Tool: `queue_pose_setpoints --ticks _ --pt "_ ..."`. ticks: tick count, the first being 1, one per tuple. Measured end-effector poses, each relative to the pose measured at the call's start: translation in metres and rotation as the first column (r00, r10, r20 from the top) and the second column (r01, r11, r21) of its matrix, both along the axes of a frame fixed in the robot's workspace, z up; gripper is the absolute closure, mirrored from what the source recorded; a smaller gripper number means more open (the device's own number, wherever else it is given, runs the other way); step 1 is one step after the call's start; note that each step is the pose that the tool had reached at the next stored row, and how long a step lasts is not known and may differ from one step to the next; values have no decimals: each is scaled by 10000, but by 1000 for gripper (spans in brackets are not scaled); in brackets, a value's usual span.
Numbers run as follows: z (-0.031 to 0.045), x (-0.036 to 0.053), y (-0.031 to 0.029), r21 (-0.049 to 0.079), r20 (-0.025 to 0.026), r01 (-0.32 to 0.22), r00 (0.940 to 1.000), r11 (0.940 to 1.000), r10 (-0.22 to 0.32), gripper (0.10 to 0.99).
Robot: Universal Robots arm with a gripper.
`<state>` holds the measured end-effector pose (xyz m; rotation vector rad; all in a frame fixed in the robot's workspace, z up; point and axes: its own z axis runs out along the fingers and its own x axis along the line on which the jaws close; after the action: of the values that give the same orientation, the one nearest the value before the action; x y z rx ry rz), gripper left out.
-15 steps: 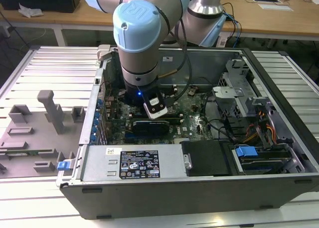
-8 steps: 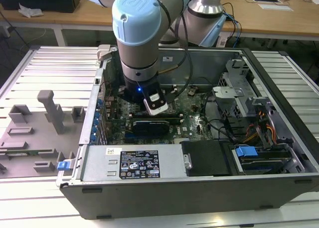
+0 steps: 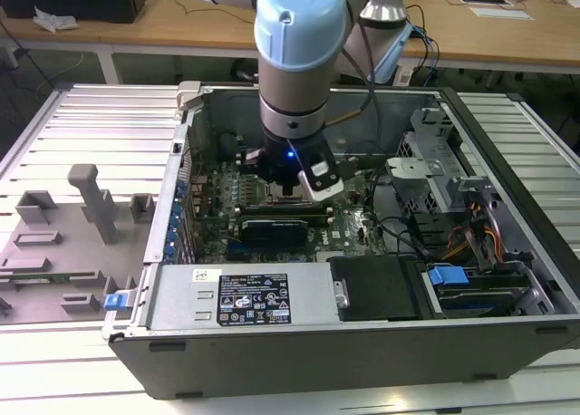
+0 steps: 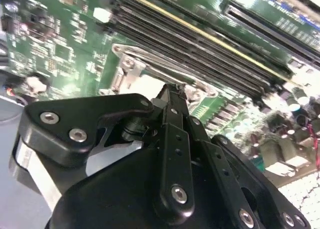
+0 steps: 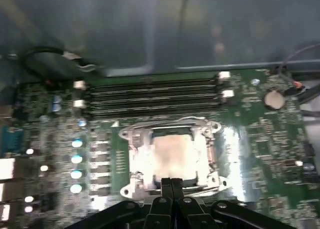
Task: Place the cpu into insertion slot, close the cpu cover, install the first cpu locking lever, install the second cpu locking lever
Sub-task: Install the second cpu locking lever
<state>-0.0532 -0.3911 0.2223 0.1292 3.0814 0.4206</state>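
- Your cpu [image 5: 172, 156] is already seated in the insertion slot [image 5: 131, 161] on the green motherboard [image 5: 260, 139], w/ the cpu cover [image 5: 210, 139] down around it, judging by the first wrist view.
- Levers: can't tell if either is latched yet.
- Cpu looks pale, flat, square, glare on its face.
- Gripper [image 5: 172, 181]: fingers pressed together, nothing pinched, tips at the socket's near edge.

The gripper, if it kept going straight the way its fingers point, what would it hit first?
Most likely the cpu cover at its near edge, with the cpu seated in its window. The gripper, fingers together, hangs just above; whether it touches is unclear.
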Motion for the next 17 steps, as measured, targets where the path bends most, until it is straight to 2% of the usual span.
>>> queue_pose_setpoints --ticks 2,3,4,6,8,10,11,14,17 --pt "1 27 46 -502 -40 1 10000 9987 -3 980" --pt "0 31 74 -711 -49 -1 10000 9975 -3 980" --pt "1 33 112 -860 -55 -1 10000 9963 -3 980" --pt "1 35 198 -1049 -62 -1 10000 9945 -6 980" --pt "1 36 303 -1129 -63 -3 10000 9936 -4 980" --pt "3 35 379 -1186 -61 0 10000 9929 -7 980" --pt "13 35 399 -1228 -62 -1 10000 9924 -7 980" --pt "132 36 434 -1444 -62 -1 10000 9895 -8 980" --pt "141 36 436 -1477 -61 -2 10000 9890 -7 980"
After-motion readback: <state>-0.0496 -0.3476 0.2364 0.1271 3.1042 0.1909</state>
